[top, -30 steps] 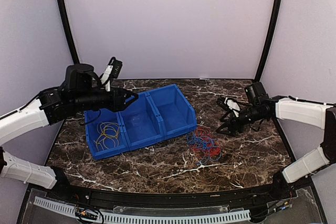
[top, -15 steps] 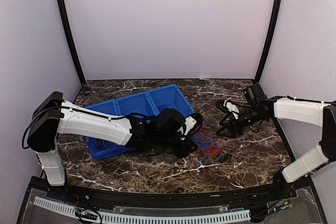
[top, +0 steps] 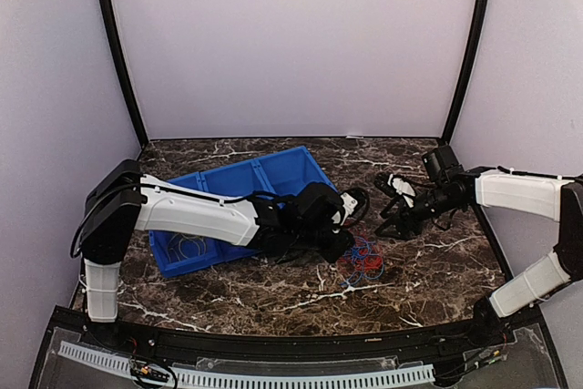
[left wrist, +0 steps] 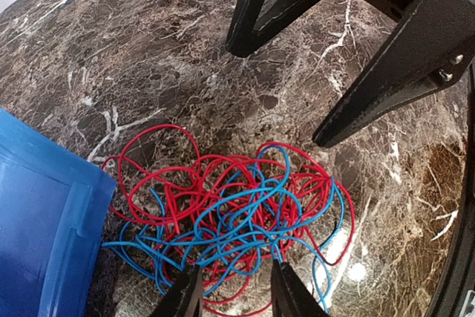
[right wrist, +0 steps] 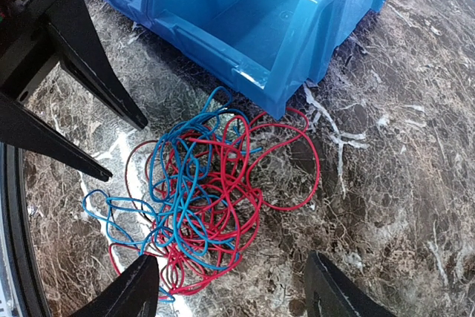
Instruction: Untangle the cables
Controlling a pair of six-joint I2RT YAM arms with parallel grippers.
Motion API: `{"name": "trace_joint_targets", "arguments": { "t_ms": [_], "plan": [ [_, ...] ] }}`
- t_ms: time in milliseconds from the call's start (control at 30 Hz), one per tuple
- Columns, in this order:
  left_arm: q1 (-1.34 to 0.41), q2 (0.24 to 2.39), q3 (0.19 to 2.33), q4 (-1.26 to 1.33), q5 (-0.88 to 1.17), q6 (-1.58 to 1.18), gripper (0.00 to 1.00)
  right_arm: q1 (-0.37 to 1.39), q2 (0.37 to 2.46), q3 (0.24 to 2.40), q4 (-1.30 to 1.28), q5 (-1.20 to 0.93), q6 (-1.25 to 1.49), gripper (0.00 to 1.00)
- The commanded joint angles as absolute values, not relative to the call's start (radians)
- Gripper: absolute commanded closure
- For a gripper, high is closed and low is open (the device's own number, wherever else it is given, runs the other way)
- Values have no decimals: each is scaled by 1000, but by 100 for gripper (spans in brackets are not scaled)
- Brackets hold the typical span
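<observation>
The left arm [top: 196,214] lay across the blue three-compartment bin [top: 293,173] and hid much of its middle. In the left-hand compartment only a faint pale coil [top: 187,245] showed, too small to tell its colour. From above, the left gripper [left wrist: 236,298] also covered the near-left edge of the tangle of red and blue cables [left wrist: 230,206], which lay on the marble table [left wrist: 148,50] just beside the bin's right-hand corner. The strands crossed so often that no single cable could be followed. In the left wrist view only the fingertips showed, cut off at the bottom edge. They stood partly apart at the tangle's rim with loops running between them, but nothing was visibly pinched, and contact could not be judged. The right gripper [right wrist: 231,257] hung spread wide near the other side of the tangle, empty and clear of the wires.
</observation>
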State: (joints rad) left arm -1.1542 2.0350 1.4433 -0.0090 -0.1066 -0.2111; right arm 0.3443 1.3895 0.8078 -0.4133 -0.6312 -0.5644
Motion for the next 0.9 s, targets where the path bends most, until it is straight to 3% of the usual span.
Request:
{"name": "trace_joint_targets", "arguments": {
  "t_ms": [0,233,867],
  "plan": [
    [-1154,2059,1505,-62,-124,-167,67,341,1383,830,-407,-630,-571,31],
    [-1144,2075,1541,-143,-111,-101,65,342,1384,830,-409,-629,-574,31],
    [-1120,2110,1532,-65,-95,-89,95,342,1388,831,-411,-626,-574,30]
  ]
}}
